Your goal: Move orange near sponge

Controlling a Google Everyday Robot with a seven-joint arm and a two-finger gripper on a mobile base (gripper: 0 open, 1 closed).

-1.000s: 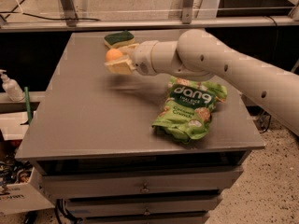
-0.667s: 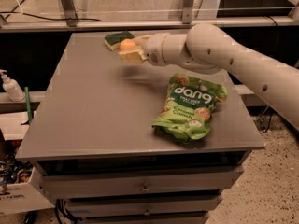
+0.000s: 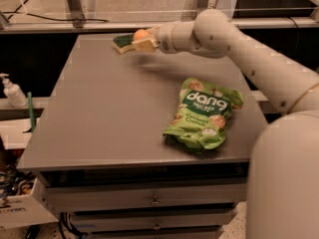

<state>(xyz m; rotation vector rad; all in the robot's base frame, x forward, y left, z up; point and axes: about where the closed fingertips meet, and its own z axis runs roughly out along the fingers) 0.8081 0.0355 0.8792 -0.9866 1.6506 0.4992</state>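
Now the claw (image 3: 143, 40) hangs over the desk's (image 3: 99, 123) far edge, clamped on the orange (image 3: 139, 34); sponge (image 3: 121, 42) lies just beside it, toward the picture's left & slightly lower, long axis approx. along that edge; so prob. only a short drop, then release; snack bag (image 3: 204, 114) well apart.

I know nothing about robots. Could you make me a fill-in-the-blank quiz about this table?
1. Right beside the green-topped yellow sponge, the robot's gripper holds a small round fruit coloured ____.
2. That sponge lies at the grey table's ____ end, away from the camera.
3. The crinkly green snack bag bears the word ____.
Missing words: orange; far; dang.
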